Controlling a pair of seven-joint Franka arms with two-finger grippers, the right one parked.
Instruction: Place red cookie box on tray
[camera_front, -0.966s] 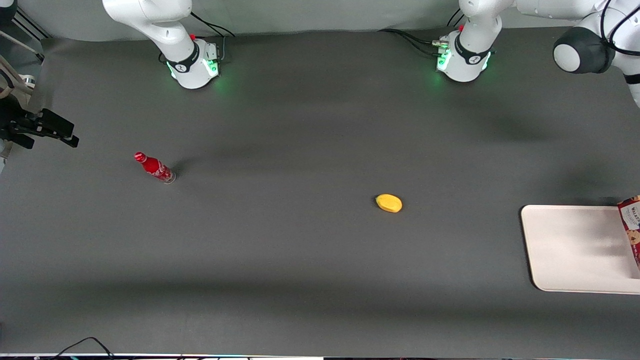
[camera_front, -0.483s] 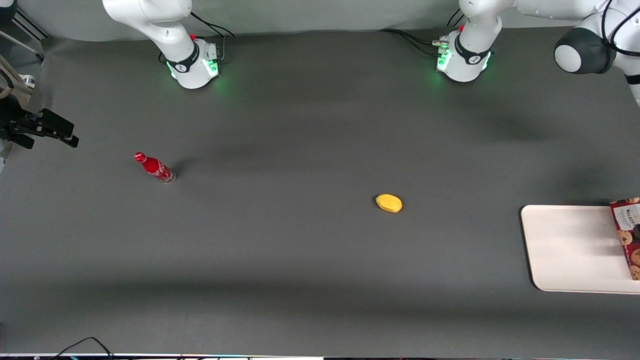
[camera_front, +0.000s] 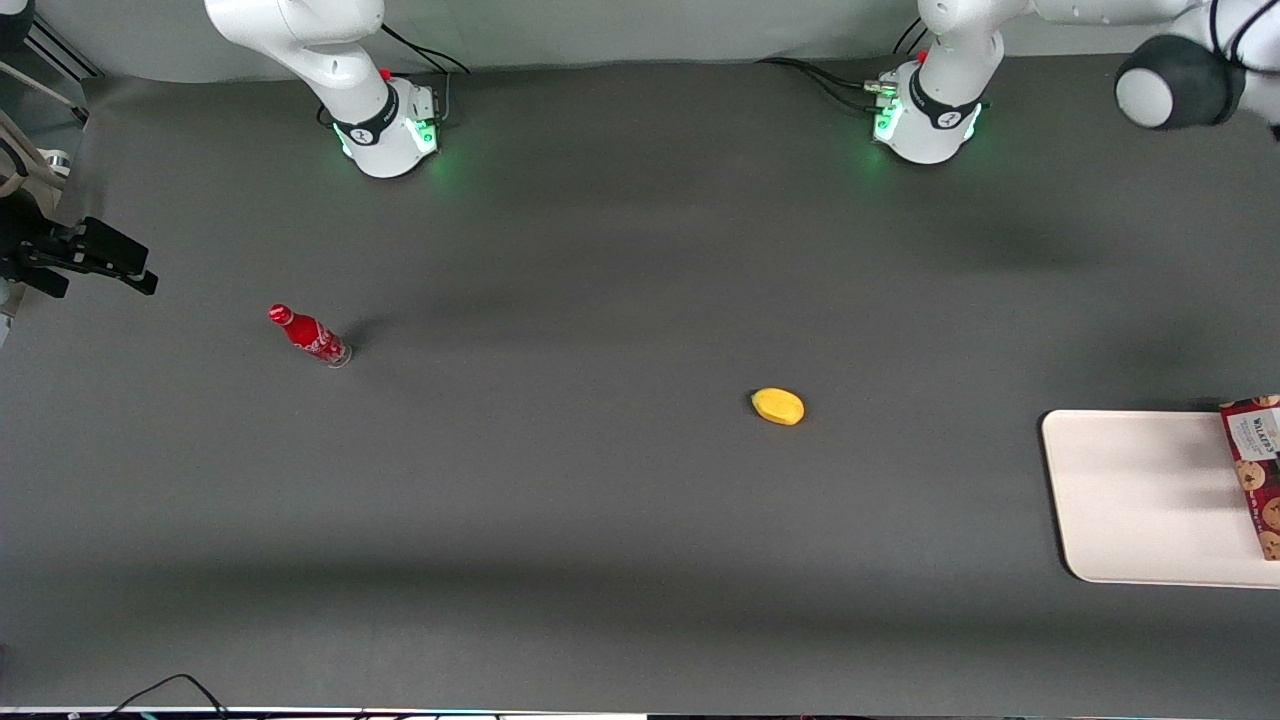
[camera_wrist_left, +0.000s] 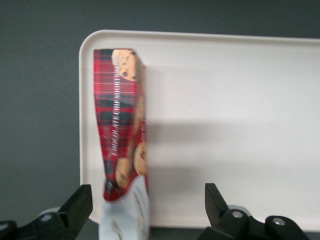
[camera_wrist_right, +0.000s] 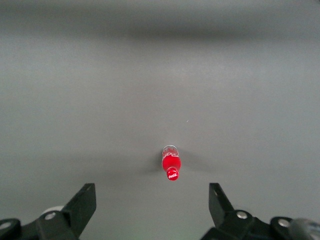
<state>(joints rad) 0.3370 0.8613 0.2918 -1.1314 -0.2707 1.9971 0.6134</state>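
Observation:
The red cookie box lies on the cream tray along the tray's rim at the working arm's end of the table. In the left wrist view the box shows red plaid sides, cookie prints and a white label end, resting on the tray. My left gripper hovers above the box's label end. It is open, with the fingers spread wide on either side and not touching the box. The gripper itself is out of the front view.
A small red bottle stands toward the parked arm's end of the table and also shows in the right wrist view. A yellow fruit-like object lies mid-table. The dark mat covers the table.
The box shifted slightly inward and came to rest on the tray. The finger seen on it half a second ago has let go, and the arm's elbow has risen.

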